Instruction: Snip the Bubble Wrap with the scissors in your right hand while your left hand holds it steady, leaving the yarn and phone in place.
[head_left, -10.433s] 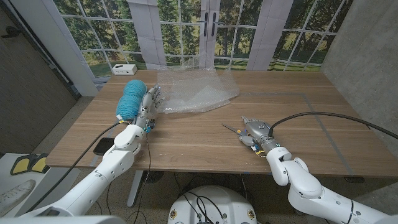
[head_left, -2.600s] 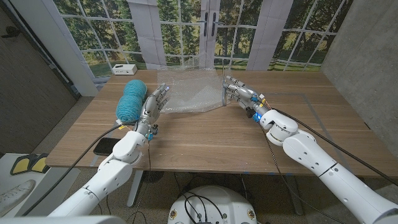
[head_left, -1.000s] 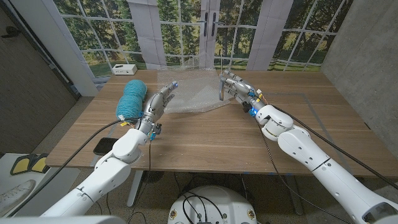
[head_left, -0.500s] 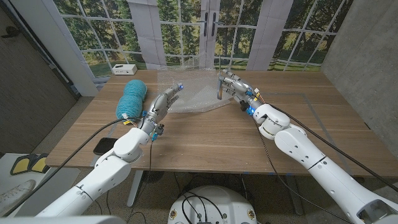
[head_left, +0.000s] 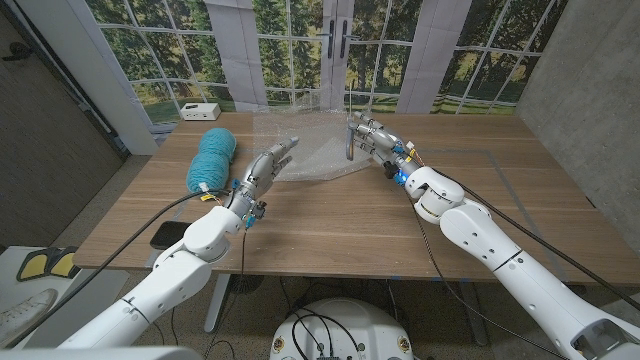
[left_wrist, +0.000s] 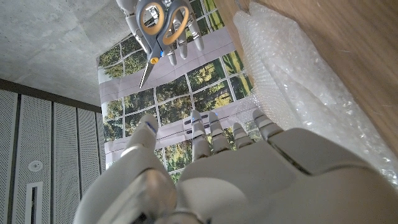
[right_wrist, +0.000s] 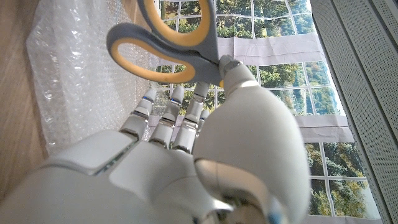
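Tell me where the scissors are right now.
In the head view the scissors are in the right hand, lifted at the right edge of the Bubble Wrap near the table's far side, blades pointing up; the left hand reaches toward the wrap's opposite edge.

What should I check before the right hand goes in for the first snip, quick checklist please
1. Scissors held by the right hand: ok, handles are gripped.
2. Left hand steadying the Bubble Wrap: not ok, fingers reach over its edge, no firm hold visible.
3. Blades around the wrap: not ok, in the left wrist view they hang in the air.
4. Blades open: not ok, they are closed.
5. Yarn away from the cut: ok, beside the left arm.
6. Phone out of the way: ok, at the near table edge.
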